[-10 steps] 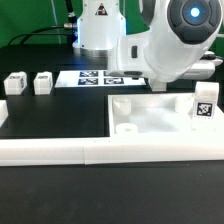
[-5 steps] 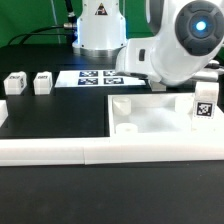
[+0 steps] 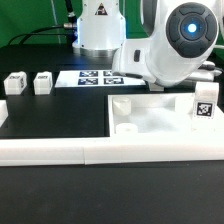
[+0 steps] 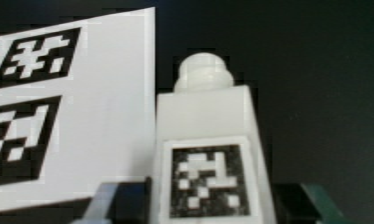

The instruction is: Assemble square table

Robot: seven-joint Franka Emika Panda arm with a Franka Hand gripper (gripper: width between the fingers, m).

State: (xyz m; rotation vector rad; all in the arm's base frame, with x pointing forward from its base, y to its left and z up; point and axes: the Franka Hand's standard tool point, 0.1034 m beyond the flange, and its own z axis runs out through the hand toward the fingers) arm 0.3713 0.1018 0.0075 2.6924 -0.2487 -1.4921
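Observation:
The square tabletop (image 3: 160,118), a white slab with a raised rim, lies at the exterior view's right. One tagged leg post (image 3: 205,103) stands at its right edge. Two more leg posts (image 3: 16,83) (image 3: 43,81) stand at the left. In the wrist view a fourth leg post (image 4: 205,140) with a tag and a rounded screw tip lies beside the marker board (image 4: 51,100). My gripper (image 4: 216,198) straddles this post, with each finger's dark pad up against the post. In the exterior view the arm's white wrist (image 3: 175,45) hides the gripper's fingers and most of that post.
The marker board (image 3: 95,77) lies behind the tabletop, in front of the robot base (image 3: 98,25). A long low white border wall (image 3: 90,152) runs along the front. The table surface is black.
The arm's wrist has dropped a little and turned slightly over the area behind the tabletop. The parts on the table have not moved.

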